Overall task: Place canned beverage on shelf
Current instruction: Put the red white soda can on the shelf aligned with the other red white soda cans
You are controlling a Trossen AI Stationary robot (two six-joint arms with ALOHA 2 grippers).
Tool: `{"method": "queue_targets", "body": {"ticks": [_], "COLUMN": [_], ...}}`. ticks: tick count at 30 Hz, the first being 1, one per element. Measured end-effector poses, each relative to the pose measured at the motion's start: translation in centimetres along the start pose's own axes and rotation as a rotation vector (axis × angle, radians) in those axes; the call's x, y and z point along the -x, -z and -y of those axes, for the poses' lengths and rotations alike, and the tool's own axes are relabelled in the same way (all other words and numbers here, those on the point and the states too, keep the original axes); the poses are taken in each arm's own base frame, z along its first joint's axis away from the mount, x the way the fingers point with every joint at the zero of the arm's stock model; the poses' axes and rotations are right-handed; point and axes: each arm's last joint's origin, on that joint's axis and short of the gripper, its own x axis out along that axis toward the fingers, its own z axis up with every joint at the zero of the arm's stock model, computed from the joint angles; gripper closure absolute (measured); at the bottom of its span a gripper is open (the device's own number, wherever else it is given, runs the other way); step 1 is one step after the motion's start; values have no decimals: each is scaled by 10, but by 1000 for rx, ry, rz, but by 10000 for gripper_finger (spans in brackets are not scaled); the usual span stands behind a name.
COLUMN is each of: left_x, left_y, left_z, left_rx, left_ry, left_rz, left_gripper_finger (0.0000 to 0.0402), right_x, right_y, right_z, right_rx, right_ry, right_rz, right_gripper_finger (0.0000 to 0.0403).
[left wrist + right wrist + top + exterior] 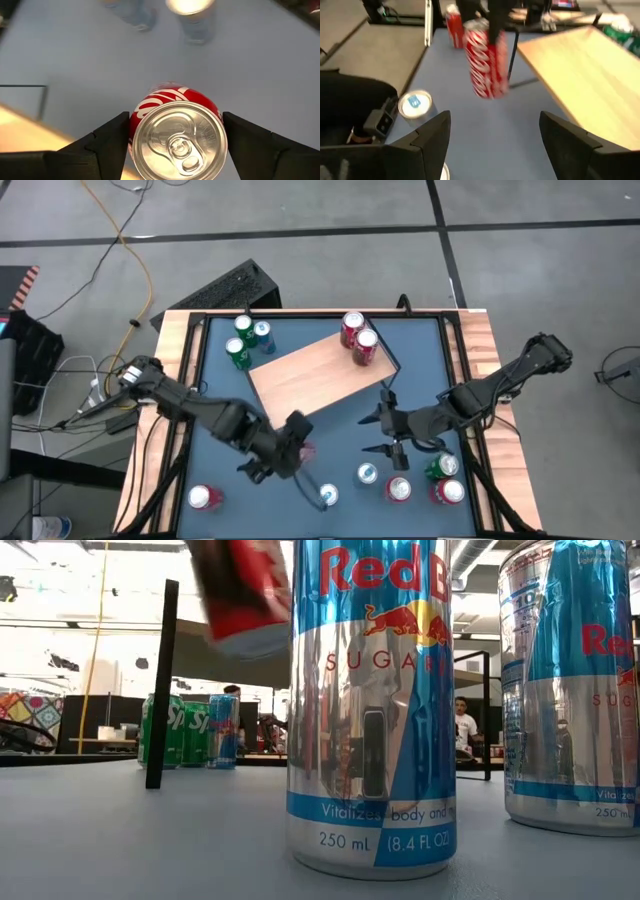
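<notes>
My left gripper [298, 448] is shut on a red Coca-Cola can [175, 140] above the blue tabletop, just near of the shelf. The shelf [315, 370] is a light wood board on thin black legs at the table's middle. The lifted can also shows in the right wrist view [487, 62] and at the top of the low view [245, 595]. My right gripper [378, 432] is open and empty to the right of the can, pointing toward it. It touches nothing. My left gripper pinches the can between its two fingers, on opposite sides of the wall just below the top rim [133, 125]. The fingers [112, 142] come from above and point down along the can. The can hangs below them, slightly tilted, its bottom clear of the table.
Two red cans [358, 338] stand at the shelf's far right corner. Green and blue cans [245, 340] stand far left of it. Near the front edge are a red can [205, 498], Red Bull cans [328, 496] [367, 473], and red and green cans [440, 480].
</notes>
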Motion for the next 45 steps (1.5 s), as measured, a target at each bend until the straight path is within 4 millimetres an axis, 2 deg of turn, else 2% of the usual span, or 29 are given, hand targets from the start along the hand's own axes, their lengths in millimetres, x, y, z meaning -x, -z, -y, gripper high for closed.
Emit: {"method": "queue_targets", "body": {"ticks": [5,13,22,29,34,39,45], "left_x": [13,30,31,32,32,32,32], "left_y": [-2,-9,-11,-12,-13,-14,-13], "left_z": [-21,-30,-25,-27,-28,-30,-35], "left_rx": [-83,-174,-238,-266,-297,-317,-316], "left_ry": [-55,-110,-146,-169,-202,-220,-224], "left_rz": [41,84,48,54,46,57,71], "left_gripper_finger": [134,134,134,134,134,134,134], "right_x": [-8,-17,-19,-20,-27,-42,-59], "right_y": [-8,-18,-20,-24,-23,-23,-35], "right_z": [0,19,27,29,29,32,33], "right_rx": [67,28,54,52,53,52,54], "right_ry": [-26,-28,-33,-26,-81,-108,-142], "right_rz": [76,133,146,180,178,152,146], "right_gripper_finger": [112,112,108,58,29,31,36]}}
